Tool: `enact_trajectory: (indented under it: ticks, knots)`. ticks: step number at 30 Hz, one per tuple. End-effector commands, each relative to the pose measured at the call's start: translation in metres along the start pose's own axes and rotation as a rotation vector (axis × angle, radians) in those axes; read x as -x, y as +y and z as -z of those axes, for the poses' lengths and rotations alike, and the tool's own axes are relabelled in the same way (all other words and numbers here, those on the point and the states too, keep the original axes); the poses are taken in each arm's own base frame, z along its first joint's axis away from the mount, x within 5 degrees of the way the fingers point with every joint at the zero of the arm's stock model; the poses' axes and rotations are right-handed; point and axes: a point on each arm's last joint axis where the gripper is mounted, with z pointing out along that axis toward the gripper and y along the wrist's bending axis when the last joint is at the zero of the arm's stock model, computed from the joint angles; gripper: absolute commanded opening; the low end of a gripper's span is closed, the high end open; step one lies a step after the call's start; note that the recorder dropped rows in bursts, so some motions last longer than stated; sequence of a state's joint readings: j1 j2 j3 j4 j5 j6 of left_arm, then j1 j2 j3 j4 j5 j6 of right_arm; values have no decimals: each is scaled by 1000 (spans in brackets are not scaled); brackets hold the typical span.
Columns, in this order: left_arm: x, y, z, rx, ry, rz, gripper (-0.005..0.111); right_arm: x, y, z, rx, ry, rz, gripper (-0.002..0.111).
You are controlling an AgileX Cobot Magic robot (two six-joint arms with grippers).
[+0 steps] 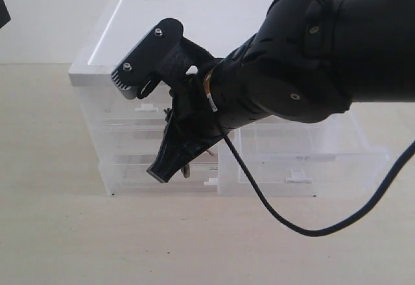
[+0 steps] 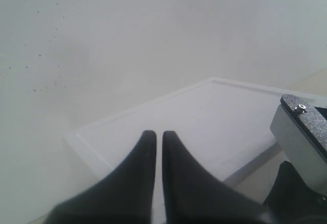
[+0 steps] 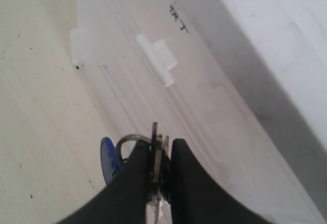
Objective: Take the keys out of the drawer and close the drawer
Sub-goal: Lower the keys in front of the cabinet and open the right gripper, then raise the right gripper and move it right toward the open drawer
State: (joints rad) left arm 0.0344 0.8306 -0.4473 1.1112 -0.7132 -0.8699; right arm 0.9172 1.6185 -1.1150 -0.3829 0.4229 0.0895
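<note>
My right gripper (image 1: 163, 170) reaches across in front of the cabinet's left half, pointing down, shut on the keys (image 1: 187, 167). In the right wrist view the silver keys (image 3: 155, 150) and their ring are pinched between the black fingers (image 3: 134, 178), and the round blue tag (image 3: 108, 164) hangs beside them. The drawer (image 1: 305, 152), small and translucent with a white tab handle (image 1: 298, 176), stands pulled out at the lower right of the cabinet. My left gripper (image 2: 159, 138) is shut on nothing and is held up off to the left of the cabinet.
The translucent drawer cabinet (image 1: 104, 58) stands on a pale wooden table (image 1: 194, 239). A black cable (image 1: 285, 223) loops from the right arm down in front of the open drawer. Another drawer front with a white tab (image 3: 159, 58) shows beyond the keys.
</note>
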Motion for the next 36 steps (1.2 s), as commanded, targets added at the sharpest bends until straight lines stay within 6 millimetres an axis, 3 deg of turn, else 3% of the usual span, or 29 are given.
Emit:
enact_trajectory:
  ticks: [1,6,9,14,15,23,25,27,28,32,36]
  knots:
    - [1,-1,1,7,-8,6,5,-1,1,0,7,-2,-16,0]
    - [1,-1,1,7,-8,6,5,-1,1,0,7,0,-24,0]
    - [1,-1,1,7,-8,6,5,-1,1,0,6,2,-29,7]
    - [1,-1,1,7,-8,6,5,-1,1,0,2,1,-22,40]
    - [1,-1,1,7,-8,6,5,-1,1,0,3,-1,-25,42]
    - [1,-1,1,7,-8,6,5,-1,4,0,28,2,-85,42]
    - [1,-1,1,7,-8,6,5,0,10,2,37,5,-35,35]
    - [0,-1,1,8,-4,7,5,6,24,12,63,-22,49,5]
    - [0,-1,1,8,-4,7,5,8,28,15,70,-29,66,0]
    - [0,-1,1,8,-4,7,5,13,38,32,67,-61,153,0]
    - [0,-1,1,5,-7,9,5,20,24,74,19,-142,117,0]
